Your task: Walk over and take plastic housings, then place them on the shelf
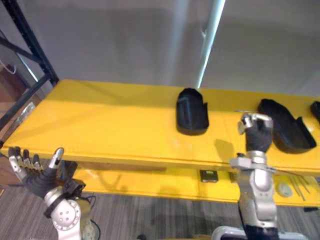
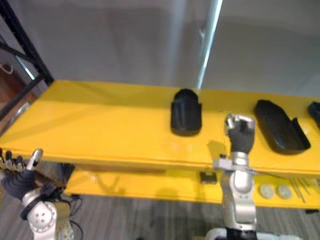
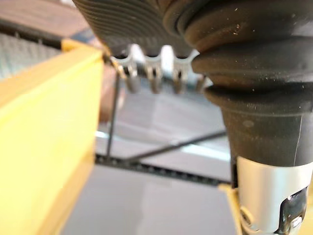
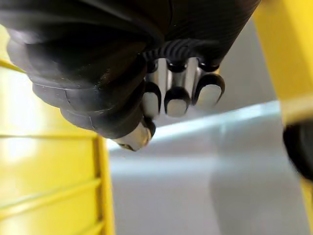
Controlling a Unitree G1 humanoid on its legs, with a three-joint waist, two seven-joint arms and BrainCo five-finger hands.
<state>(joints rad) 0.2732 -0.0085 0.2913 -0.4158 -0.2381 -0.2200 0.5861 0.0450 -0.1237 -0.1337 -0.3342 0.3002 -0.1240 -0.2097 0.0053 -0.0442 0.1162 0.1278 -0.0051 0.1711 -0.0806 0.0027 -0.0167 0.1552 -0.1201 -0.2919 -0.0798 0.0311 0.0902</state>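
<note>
You have three black plastic housings lying on the yellow shelf (image 1: 100,120), none in either hand. The centre housing (image 1: 191,111) lies with its long axis running front to back, its rounded closed end toward the grey wall (image 1: 125,40) and its open end toward you. The right housing (image 1: 285,125) lies slantwise, its long axis running from back-left to front-right, hollow side up. A third housing (image 1: 316,111) is cut off at the shelf's right end, so you cannot tell how it points.

Your right hand (image 1: 256,132) stands raised over the shelf's front edge, between the centre housing and the right housing, apart from both; its fingers (image 4: 168,100) are curled over and grip nothing. Your left hand (image 1: 30,167) is low by the shelf's left front corner, well apart from every housing; its fingers (image 3: 154,73) are straight and spread, with the thumb standing off.

The right eye view gives you two pale discs (image 2: 275,191) side by side on the lower level (image 1: 150,182), with thin rods (image 1: 300,187) just beside them; in the left eye view the right forearm stands before one disc. The left wrist view shows the black rack frame (image 3: 112,117) past the fingers, beside the yellow board.
</note>
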